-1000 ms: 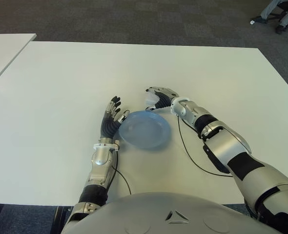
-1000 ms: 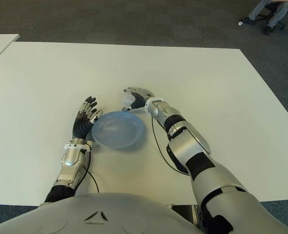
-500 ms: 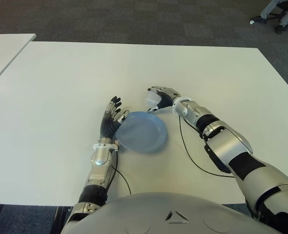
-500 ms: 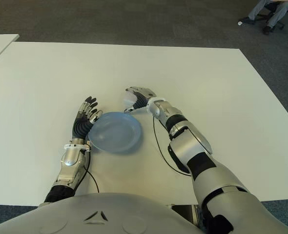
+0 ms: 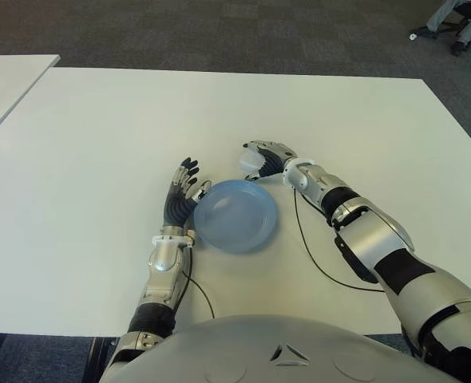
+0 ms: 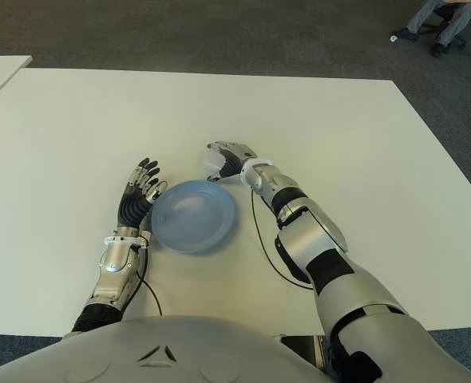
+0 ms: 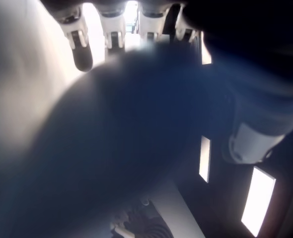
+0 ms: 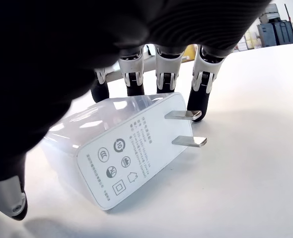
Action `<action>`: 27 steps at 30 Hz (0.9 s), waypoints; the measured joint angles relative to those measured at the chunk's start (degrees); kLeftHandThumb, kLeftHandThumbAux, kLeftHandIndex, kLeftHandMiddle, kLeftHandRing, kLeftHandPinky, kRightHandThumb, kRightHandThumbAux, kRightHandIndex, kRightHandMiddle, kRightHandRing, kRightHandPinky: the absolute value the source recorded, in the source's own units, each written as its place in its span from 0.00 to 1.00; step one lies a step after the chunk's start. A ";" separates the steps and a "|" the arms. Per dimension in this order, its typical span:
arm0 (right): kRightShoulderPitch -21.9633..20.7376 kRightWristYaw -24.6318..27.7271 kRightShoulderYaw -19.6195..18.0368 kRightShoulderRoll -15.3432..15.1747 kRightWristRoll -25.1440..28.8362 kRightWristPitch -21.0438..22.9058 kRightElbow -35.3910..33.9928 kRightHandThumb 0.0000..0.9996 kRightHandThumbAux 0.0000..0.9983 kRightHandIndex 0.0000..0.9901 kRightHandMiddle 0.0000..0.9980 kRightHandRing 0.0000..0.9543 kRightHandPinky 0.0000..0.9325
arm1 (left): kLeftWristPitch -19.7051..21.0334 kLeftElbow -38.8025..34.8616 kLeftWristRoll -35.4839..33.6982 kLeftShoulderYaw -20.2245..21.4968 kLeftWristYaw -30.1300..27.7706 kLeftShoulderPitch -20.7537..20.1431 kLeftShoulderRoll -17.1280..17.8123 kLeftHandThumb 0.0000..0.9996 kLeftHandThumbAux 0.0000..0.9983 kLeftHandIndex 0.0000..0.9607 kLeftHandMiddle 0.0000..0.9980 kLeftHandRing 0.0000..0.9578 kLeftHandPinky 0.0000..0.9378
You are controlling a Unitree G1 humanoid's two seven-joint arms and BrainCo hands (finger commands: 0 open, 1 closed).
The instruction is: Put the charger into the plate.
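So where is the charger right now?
The white charger lies on the table under the right hand, whose fingers curl over it, just beyond the blue plate's far rim, not yet in it.

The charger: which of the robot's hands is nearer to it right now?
The right hand: its fingers curl around the charger, just past the far edge of the plate. The left hand is at the plate's left rim, apart from the charger.

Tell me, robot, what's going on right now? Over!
Right robot hand curled around white charger, just beyond the blue plate. Left robot hand against plate's left rim. Charger not in plate yet. Path clear.
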 measured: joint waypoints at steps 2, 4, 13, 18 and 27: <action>-0.01 0.00 -0.19 0.00 0.05 0.20 0.00 0.36 0.59 0.02 0.13 0.18 0.27 | -0.06 0.00 0.01 0.00 0.00 0.02 0.02 0.00 0.60 0.02 0.15 0.15 0.16; -0.02 -0.01 -0.33 0.00 0.06 0.39 0.00 0.36 0.59 0.02 0.13 0.19 0.28 | -0.10 0.00 0.02 0.00 0.00 0.04 0.04 0.00 0.60 0.03 0.15 0.16 0.16; -0.03 -0.54 -0.59 0.00 0.05 0.85 0.13 0.35 0.61 0.03 0.15 0.21 0.31 | -0.22 0.06 -0.01 0.00 0.00 0.03 0.05 0.00 0.59 0.04 0.17 0.17 0.17; -0.03 -1.00 -0.60 -0.02 0.04 0.97 0.30 0.35 0.61 0.04 0.15 0.22 0.31 | -0.22 0.06 -0.03 0.00 0.00 0.03 0.07 0.00 0.59 0.04 0.17 0.17 0.17; -0.03 -1.18 -0.59 -0.22 0.03 0.96 0.41 0.36 0.62 0.04 0.16 0.22 0.30 | -0.29 0.09 -0.05 0.05 -0.02 0.04 0.50 0.00 0.59 0.05 0.18 0.18 0.17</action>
